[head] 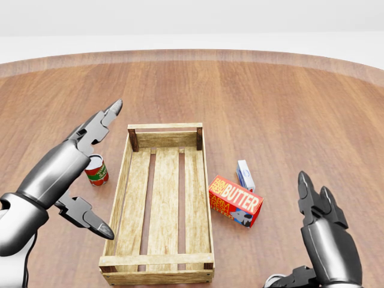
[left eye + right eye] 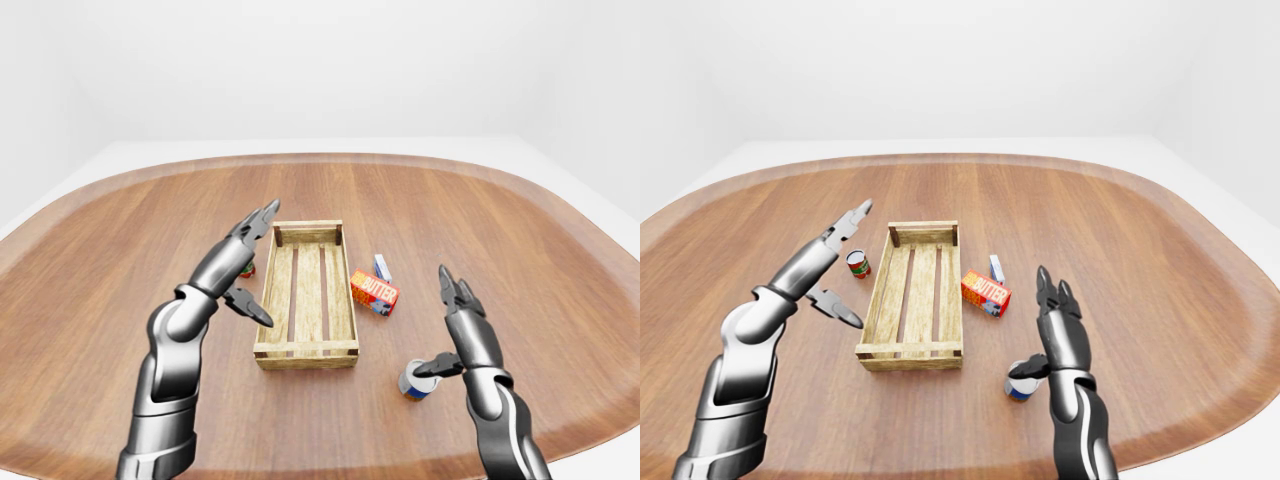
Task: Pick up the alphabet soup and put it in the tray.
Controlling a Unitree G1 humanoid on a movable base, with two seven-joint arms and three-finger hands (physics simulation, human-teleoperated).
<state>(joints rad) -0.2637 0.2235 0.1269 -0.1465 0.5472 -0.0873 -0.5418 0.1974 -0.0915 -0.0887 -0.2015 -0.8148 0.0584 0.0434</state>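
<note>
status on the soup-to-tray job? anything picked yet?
Done: nothing; the slatted wooden tray holds no can. In hand: the right hand stands open beside the blue-and-white can, likely the soup, thumb at its top, no grasp. The left hand is open by the red can. Left: grasp, lift, carry to the tray, release.

Head view: tray centre, can just left, butter box right, small carton above it
</note>
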